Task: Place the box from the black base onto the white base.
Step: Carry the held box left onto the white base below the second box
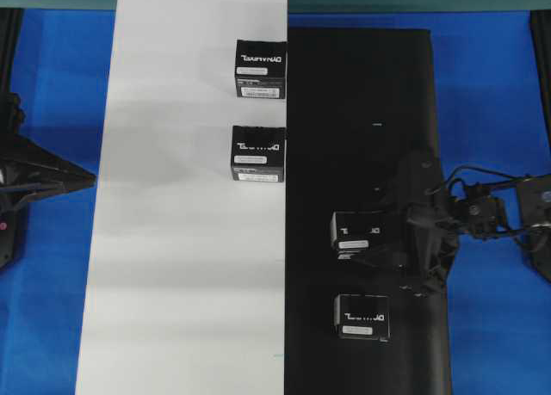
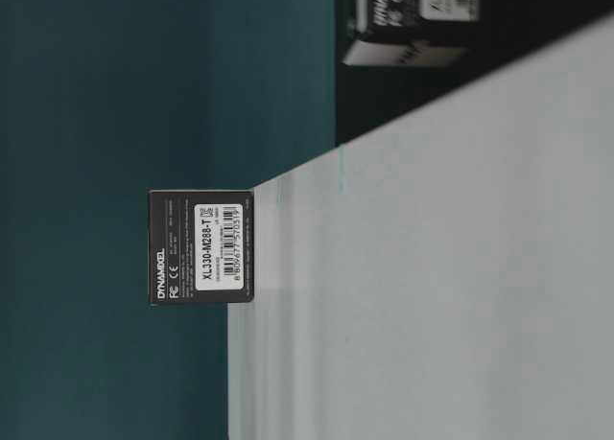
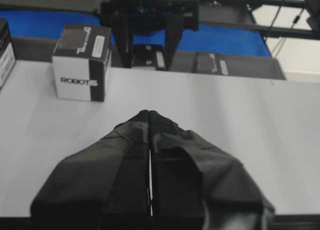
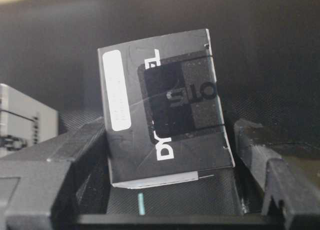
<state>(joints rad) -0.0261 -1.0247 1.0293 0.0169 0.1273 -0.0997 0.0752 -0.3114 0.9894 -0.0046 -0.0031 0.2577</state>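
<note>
Box (image 4: 165, 109) tilted between right claw (image 4: 170, 155) jaws.

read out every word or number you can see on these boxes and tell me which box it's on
"DYNAMIXEL", "XL330-M288-T": side label of the box at the white base's edge, table-level view; its barcode digits are "8 809677 570319".
"ROBOTIS", last letter partly hidden: white side of the box on the white base, left wrist view.
"DY…" and "…OT…": fragments on the box between the right gripper's fingers.
Overhead lettering: upside down, blurred.

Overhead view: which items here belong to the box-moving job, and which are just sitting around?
In the job:
- box between the right claw's fingers
- right claw
- black base
- white base
- second box on black
- two boxes on white

Lying about:
- left claw, shut
</note>
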